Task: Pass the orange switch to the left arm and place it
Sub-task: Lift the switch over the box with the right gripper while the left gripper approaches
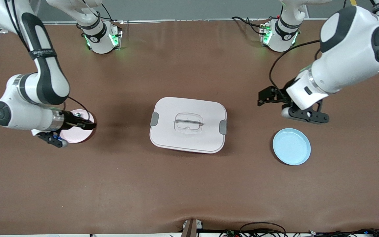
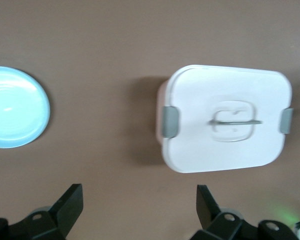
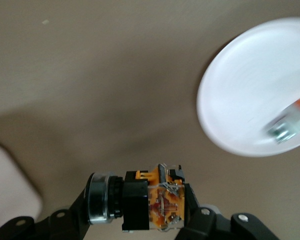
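Holding the orange switch [image 3: 150, 200] clamped between its fingers, the right gripper [image 1: 89, 125] hangs over the pink plate [image 1: 84, 135] at the right arm's end of the table. Right wrist view shows the part clearly: black body, orange banding, a rounded cap at one end, lying crosswise between the pads, off the surface. Same view shows the plate as a pale disc with one small part [image 3: 290, 125] on it, blurred, silver with an orange-tinted bit, can't resolve more. Left gripper [image 1: 262, 98] is up in the air over bare table [image 1: 189, 191] between the box [image 1: 188, 124] and the left arm's base, fingers spread wide, nothing in them; left wrist view confirms both fingertips [image 2: 70, 205] well apart with only brown table between. Left arm is moving. Box sits mid-table, lid on, grey latches at both short ends, clear recessed handle on top. It lies between the two plates. Blue plate [image 1: 291, 146] is at the left arm's end, a little nearer the front camera than the box centre, well apart from the box. Left gripper is not over the blue plate; it sits farther up toward the bases. Both arm bases show green lights.
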Robot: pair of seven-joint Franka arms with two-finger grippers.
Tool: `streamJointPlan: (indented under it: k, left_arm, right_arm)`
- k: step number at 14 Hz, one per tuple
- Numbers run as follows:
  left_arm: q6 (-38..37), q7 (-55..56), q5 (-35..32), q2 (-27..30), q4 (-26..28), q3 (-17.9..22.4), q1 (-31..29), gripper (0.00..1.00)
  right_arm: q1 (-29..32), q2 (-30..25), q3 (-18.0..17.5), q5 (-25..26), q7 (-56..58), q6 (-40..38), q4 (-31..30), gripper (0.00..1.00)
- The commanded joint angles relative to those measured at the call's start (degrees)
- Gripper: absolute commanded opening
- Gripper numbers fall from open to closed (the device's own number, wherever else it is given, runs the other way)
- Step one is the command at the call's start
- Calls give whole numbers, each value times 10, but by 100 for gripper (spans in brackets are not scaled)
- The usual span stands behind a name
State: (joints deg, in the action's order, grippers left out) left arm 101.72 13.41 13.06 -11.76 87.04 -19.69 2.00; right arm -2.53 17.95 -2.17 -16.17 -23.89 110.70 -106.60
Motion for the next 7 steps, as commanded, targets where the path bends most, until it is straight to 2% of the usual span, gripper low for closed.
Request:
streamJointPlan:
  k: [1,3,5,7]
  left_arm:
    - [30,38,22,-3,-1,-41,-3,100]
    - [51,41,70,-3,8,-48,-1,100]
    - [117,57,99,3,38,-61,12,100]
    - [183,88,111,3,59,-90,13,100]
  right_arm:
    - [-53,-10,4,-33,-118,-22,29,0]
    - [-109,-5,4,-44,-232,-22,64,0]
    - [-152,0,4,-67,-330,-22,115,0]
    - [-172,14,4,-114,-409,-20,150,0]
